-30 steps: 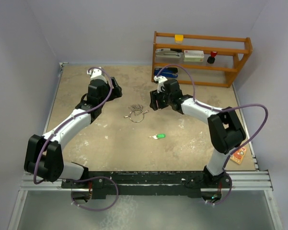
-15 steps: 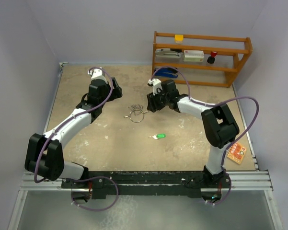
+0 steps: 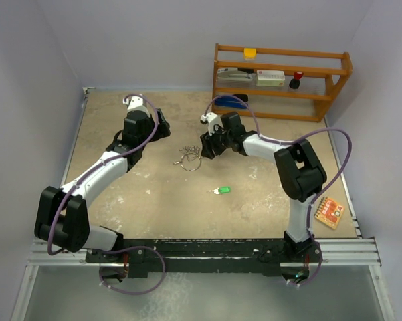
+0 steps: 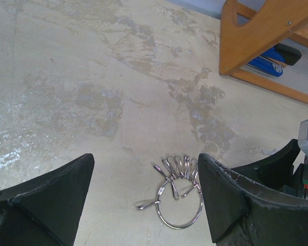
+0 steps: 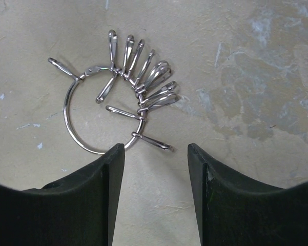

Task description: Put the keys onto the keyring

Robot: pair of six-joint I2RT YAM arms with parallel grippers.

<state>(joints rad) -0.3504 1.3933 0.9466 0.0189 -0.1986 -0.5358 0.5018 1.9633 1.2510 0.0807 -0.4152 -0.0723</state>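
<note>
Pale walls (image 3: 154, 40), worn tabletop (image 3: 140, 194), wooden shelf (image 3: 281, 80).

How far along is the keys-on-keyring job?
Done: nothing threaded. The green key lies loose on the table, apart from the keyring.
In hand: the right gripper is open and close to the keyring, whose rim sits just ahead of its fingertips, not gripped. The left gripper is open and empty, facing the keyring from the other side.
Left: grip the keyring, fetch the green key, thread it on. No other loose key shows.

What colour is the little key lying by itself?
The small plastic-headed key is bright green, clearest in the top external view.
</note>
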